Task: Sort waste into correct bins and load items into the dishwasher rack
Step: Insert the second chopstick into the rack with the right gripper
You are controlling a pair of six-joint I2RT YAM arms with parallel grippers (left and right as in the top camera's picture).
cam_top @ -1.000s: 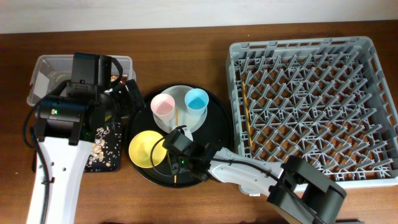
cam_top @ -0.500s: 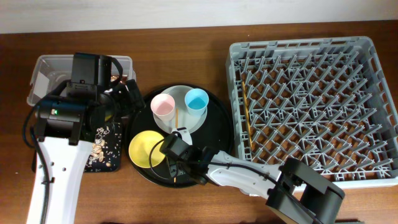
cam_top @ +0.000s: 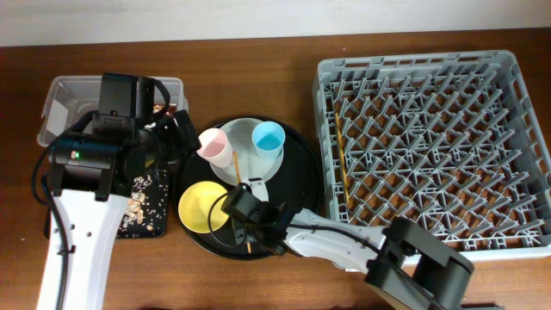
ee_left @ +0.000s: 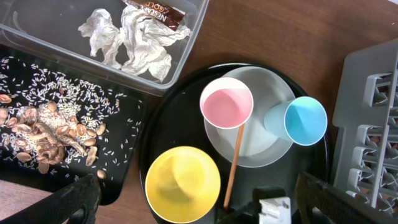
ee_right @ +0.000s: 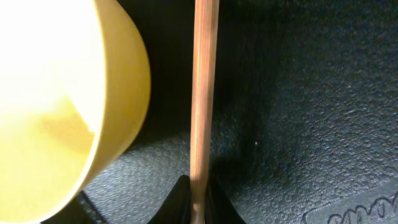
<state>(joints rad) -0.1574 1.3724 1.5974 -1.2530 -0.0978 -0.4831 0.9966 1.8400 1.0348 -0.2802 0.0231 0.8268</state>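
My right gripper is shut on a thin wooden chopstick lying on the round black tray, right beside the yellow bowl. In the overhead view this gripper sits at the tray's front, and the chopstick runs up to the pink cup. The blue cup stands on the pale grey plate. A second chopstick lies in the dishwasher rack. My left gripper hangs open above the tray. Napkin and wrapper lie in the clear tub; food scraps cover the shallow black tray.
The round black tray sits between the bins and the rack. The clear tub stands at the back left, with the shallow black tray in front of it, partly under my left arm. Brown table shows along the far edge.
My right gripper has closed on the chopstick. The chopstick's far end swung left, and the pink cup shifted left toward the tray's rim. The left arm has not moved.
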